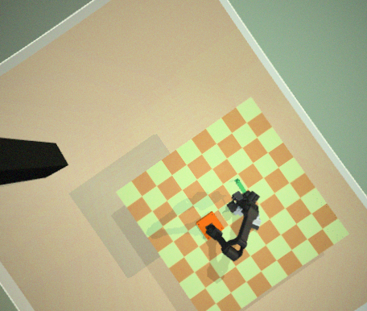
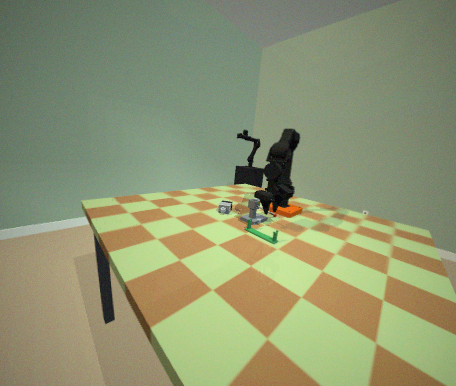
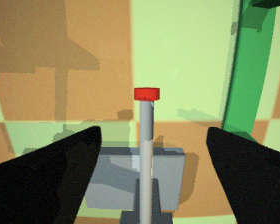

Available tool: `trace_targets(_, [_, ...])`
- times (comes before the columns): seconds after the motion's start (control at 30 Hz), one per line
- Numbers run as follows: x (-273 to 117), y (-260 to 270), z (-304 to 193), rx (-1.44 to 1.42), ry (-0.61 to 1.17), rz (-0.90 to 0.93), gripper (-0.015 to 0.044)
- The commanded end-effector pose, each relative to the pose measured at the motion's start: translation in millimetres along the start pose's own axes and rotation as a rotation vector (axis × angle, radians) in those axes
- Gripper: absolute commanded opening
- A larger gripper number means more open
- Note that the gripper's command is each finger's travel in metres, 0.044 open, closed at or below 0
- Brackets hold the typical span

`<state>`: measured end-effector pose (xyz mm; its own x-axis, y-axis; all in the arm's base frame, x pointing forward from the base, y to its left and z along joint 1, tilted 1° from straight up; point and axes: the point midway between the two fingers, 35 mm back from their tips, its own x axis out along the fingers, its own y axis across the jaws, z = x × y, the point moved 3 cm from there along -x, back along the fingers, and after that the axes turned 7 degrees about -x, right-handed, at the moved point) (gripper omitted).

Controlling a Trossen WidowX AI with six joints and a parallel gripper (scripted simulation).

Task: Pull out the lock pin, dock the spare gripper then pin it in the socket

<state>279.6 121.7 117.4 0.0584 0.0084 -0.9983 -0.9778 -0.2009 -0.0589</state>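
Observation:
The grey mount (image 1: 238,211) (image 2: 254,204) (image 3: 168,177) stands on the checkered table. Its lock pin, a pale shaft (image 3: 146,125) (image 2: 274,215) with a red head (image 3: 146,94), sticks out from the socket side; where it passes through the socket is cut off at the bottom of the wrist view. My gripper (image 3: 153,133) (image 2: 271,212) is open, with one finger on each side of the shaft and a gap to both. The red head is beyond the fingertips in the wrist view. The grey spare gripper (image 1: 256,222) (image 2: 225,207) lies apart from the mount, outside the wrist view.
A green bracket (image 1: 241,186) (image 2: 262,235) (image 3: 248,75) with upright ends lies near the mount, on the right in the wrist view. The orange plate (image 1: 209,222) (image 2: 291,211) is at the arm's base. A black block-like object (image 1: 21,161) is at the left of the top view.

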Motion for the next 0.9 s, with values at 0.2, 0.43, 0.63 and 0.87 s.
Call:
trace_targets(0.2, [18.3, 2.8, 0.8, 0.001, -0.003, 0.009, 0.03])
trace_targets(0.43, [28.4, 3.9, 1.0, 0.001, -0.003, 0.009, 0.03])
trace_targets(0.63, [28.6, 4.0, 1.0, 0.001, -0.003, 0.009, 0.03])
trace_targets(0.87, [28.6, 4.0, 1.0, 0.001, -0.003, 0.009, 0.0142])
